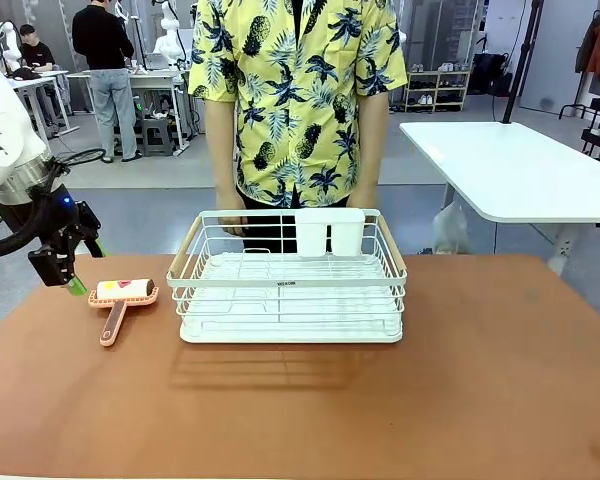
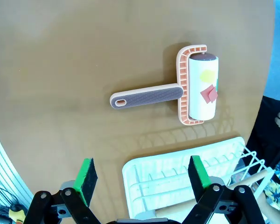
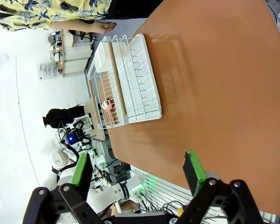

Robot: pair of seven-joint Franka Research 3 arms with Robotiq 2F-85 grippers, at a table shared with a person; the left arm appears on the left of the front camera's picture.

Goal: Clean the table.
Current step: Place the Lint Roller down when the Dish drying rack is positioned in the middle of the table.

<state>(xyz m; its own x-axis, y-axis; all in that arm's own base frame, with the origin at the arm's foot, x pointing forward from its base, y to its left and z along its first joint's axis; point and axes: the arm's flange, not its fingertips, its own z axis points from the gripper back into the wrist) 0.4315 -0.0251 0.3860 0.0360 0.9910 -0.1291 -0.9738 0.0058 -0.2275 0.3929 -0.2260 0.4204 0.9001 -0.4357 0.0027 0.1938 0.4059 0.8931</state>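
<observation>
Where the table (image 1: 460, 380) filled the lower half of the front view, its reddish-brown top stretched from edge to edge, with a rounded corner toward 3 o'clock. At its centre sat a white wire rack (image 1: 290, 290) with wooden side handles and a white cup holder at its 12 o'clock rim. From the rack, toward 9 o'clock and just beside it, a lint roller (image 1: 120, 300) lay flat on the table, its salmon frame holding a white roll and its handle pointing toward 7 o'clock. Farther toward 9 o'clock, the left gripper (image 1: 70, 278) hung close above the table top, near the roller but apart from it. Seen from the left wrist, that gripper (image 2: 142, 173) stood with its jaws spread wide and nothing between the green pads (image 2: 87, 173); the roller (image 2: 177, 91) lay toward 12 o'clock of them, and a corner of the rack (image 2: 177, 170) showed between the fingers. Seen from the right wrist, the right gripper (image 3: 137, 171) was likewise released, jaws apart and gripping nothing, above the table (image 3: 214, 84), with the rack (image 3: 126, 79) toward 11 o'clock. Beyond the rack, at 12 o'clock, a person in a yellow print shirt (image 1: 292, 90) stood at the far edge, both hands (image 1: 230, 222) low behind the rack's rim.
</observation>
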